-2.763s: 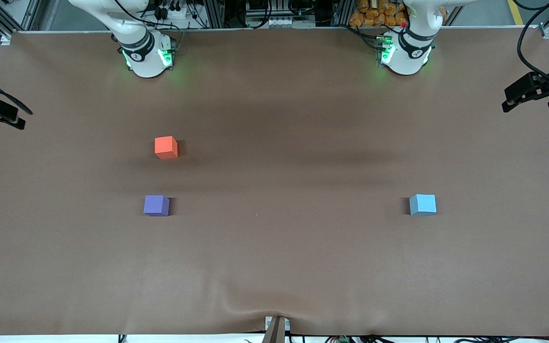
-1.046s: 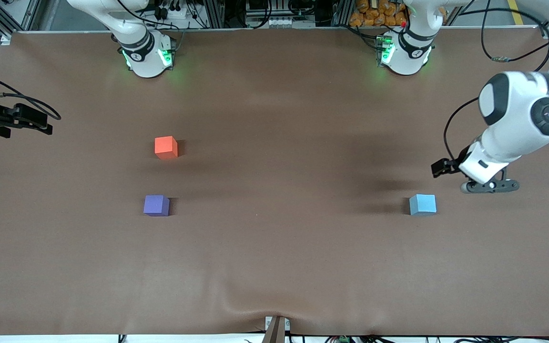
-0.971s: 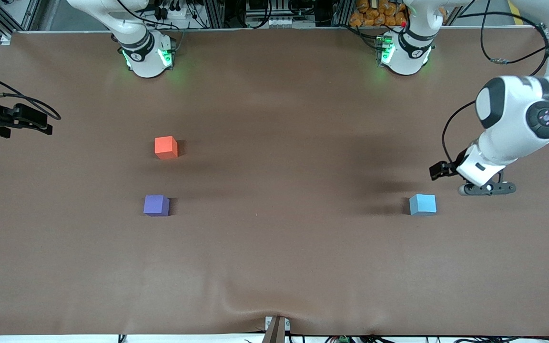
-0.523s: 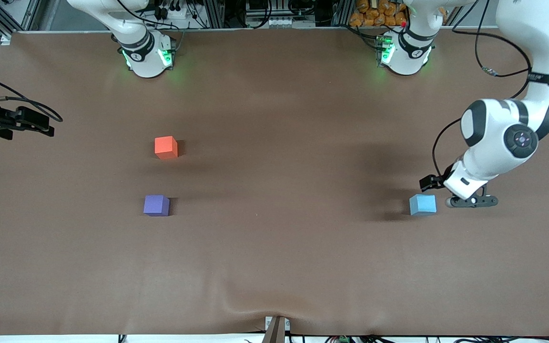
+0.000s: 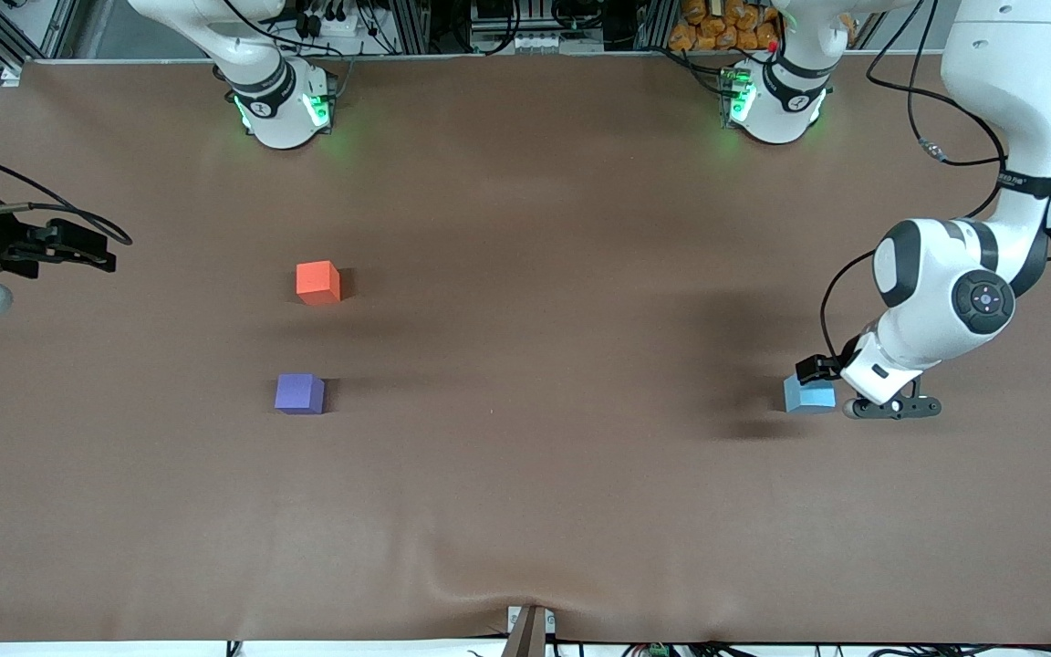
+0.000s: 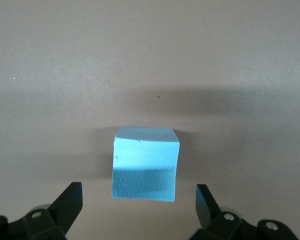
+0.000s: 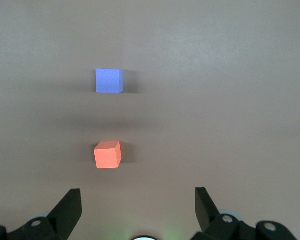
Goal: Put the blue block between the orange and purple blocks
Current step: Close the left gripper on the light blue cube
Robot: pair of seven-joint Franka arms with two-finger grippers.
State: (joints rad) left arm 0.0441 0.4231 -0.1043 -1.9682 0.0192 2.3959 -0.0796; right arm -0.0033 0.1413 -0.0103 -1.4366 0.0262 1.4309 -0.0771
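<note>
The blue block [image 5: 808, 394] [image 6: 145, 164] sits on the brown table near the left arm's end. My left gripper [image 5: 819, 370] [image 6: 138, 189] hovers just over it, open, one finger on each side and neither touching it. At the right arm's end, the orange block [image 5: 317, 282] [image 7: 108, 154] lies farther from the front camera than the purple block [image 5: 299, 393] [image 7: 109, 81], with a bare gap between them. My right gripper [image 5: 74, 248] [image 7: 136, 194] hangs open and empty over the table's edge at that end.
The two arm bases [image 5: 284, 109] [image 5: 772, 100] stand along the table's back edge. The brown table cover [image 5: 525, 474] has a wrinkle [image 5: 489, 589] at the edge nearest the front camera.
My left arm has swung in and down from the table's end until its gripper is over the blue block. My right gripper has drifted slightly inward. The blocks have not moved.
</note>
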